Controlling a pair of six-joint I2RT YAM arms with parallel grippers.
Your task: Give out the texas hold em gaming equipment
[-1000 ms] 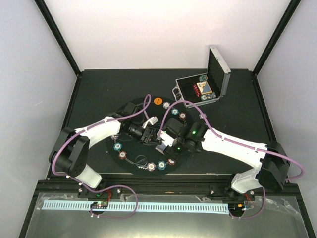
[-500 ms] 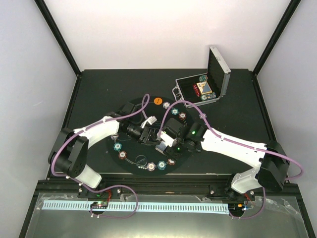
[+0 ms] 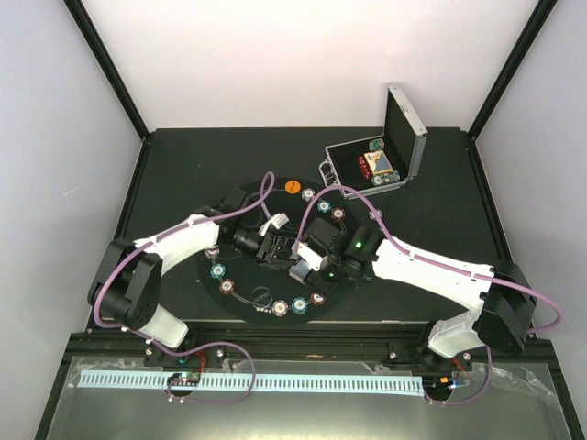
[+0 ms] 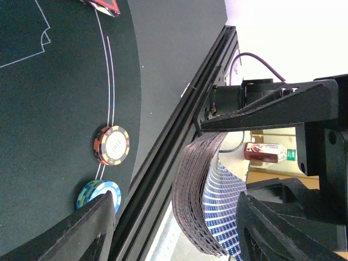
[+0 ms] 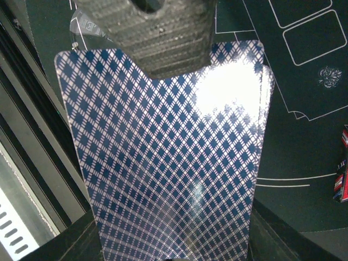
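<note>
The bowed deck of blue-diamond-backed playing cards (image 4: 198, 201) stands edge-on at lower centre, between the wide-spread, empty left fingers (image 4: 81, 231). The right fingers (image 5: 68, 242) seem clamped on its long edges.

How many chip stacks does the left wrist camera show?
2: a red-brown stack on the mat's border line and a teal stack beside it. A cropped red thing at the top may be another.

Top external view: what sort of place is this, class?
Probably a robot test cell set up for poker: two arms bolted to a black table, a round mat ringed with poker chips, an open silver case.
</note>
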